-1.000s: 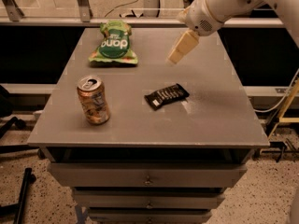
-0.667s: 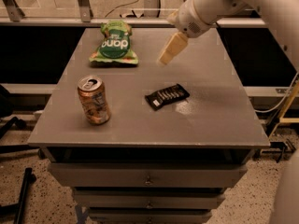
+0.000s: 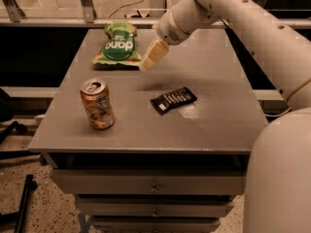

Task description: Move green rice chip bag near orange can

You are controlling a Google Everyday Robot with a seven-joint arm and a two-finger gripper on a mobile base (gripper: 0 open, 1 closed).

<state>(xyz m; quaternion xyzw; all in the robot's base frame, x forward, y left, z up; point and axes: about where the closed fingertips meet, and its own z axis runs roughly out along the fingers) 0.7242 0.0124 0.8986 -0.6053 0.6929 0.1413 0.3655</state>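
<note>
The green rice chip bag (image 3: 116,46) lies flat at the far left of the grey table (image 3: 214,130), its dark green round patch with white letters facing up. The orange can (image 3: 97,104) stands upright near the front left, silver top and pull tab showing. My gripper (image 3: 151,57) hangs above the table just right of the bag, a little above its right edge, and holds nothing that I can see. The white arm reaches in from the upper right.
A small black flat wrapper (image 3: 173,100) lies in the middle of the table, right of the can. Drawers (image 3: 153,184) sit under the tabletop. A rail and dark floor lie behind the table. The arm's white body fills the lower right.
My gripper has moved left across the far part of the table, from right of centre to just beside the bag. The bag, can and wrapper have not moved.
</note>
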